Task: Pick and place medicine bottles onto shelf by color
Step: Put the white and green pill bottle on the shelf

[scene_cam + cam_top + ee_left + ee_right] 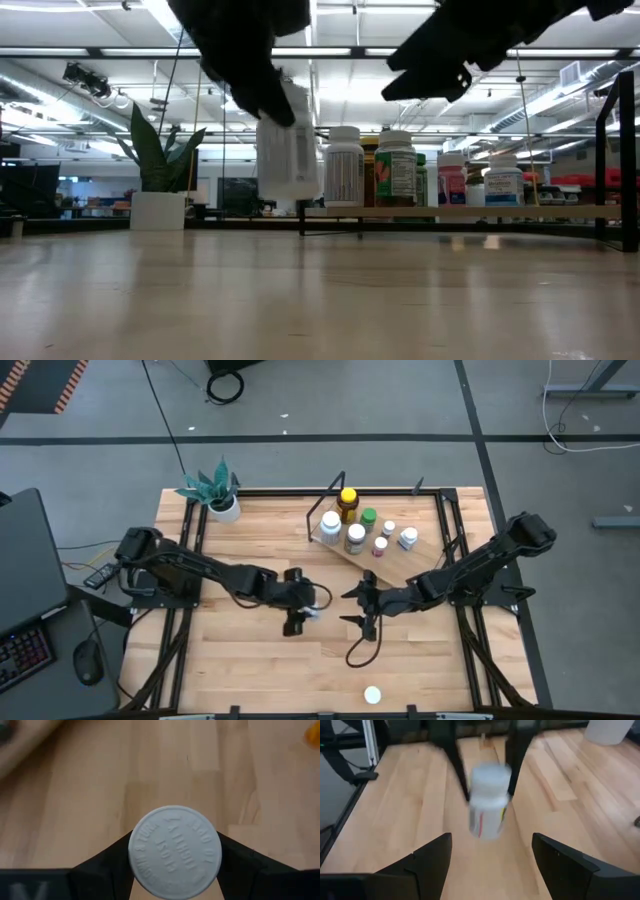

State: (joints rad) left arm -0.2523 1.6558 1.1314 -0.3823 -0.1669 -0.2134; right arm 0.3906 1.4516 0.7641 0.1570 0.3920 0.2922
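One white-capped bottle (175,852) is hanging above mid-table, pinched at the cap by the left gripper (300,612). Facing it, the right gripper (362,607) is waiting with fingers spread. Light, rigid, probably slick plastic, so I'd be gripping the body before the shelf (395,565).

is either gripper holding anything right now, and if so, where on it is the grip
The left gripper holds a white-capped bottle off the table, its fingers clamped at the cap. The right gripper is open and empty.
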